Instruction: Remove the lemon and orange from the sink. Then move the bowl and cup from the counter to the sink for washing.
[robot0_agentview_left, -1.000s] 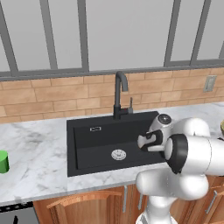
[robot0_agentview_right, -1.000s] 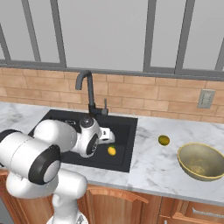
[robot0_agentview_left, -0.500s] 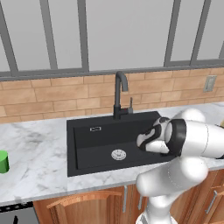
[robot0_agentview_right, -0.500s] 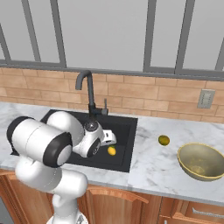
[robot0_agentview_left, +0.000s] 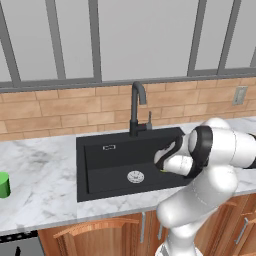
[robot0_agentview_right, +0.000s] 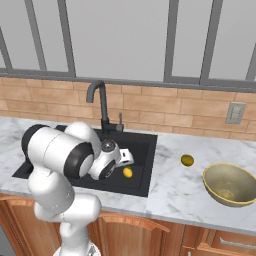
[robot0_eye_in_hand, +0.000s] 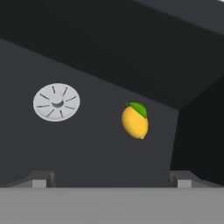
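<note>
The lemon (robot0_eye_in_hand: 134, 122) lies on the floor of the black sink (robot0_agentview_left: 102, 162), to the right of the silver drain (robot0_eye_in_hand: 57, 102). It is also the yellow fruit (robot0_agentview_right: 128, 172) near the basin's right wall. My gripper (robot0_agentview_right: 126, 159) hangs low inside the sink just above the lemon, open, and its fingertips (robot0_eye_in_hand: 41, 179) stand wide apart with nothing between them. The orange (robot0_agentview_right: 187, 160) rests on the counter right of the sink. Further right sits the golden bowl (robot0_agentview_right: 231, 184). The green cup (robot0_agentview_left: 4, 184) stands at the far left of the counter.
A tall black faucet (robot0_agentview_left: 137, 107) rises behind the basin, close to my arm. Marble counter (robot0_agentview_right: 170, 192) runs on both sides of the sink, with a brick wall behind. Wooden cabinet fronts (robot0_agentview_left: 100, 232) lie below the front edge.
The arm's elbow has swung up and outward while the hand has sunk a little deeper into the sink toward the lemon. The jaws have stayed wide open. The fruits have not moved.
</note>
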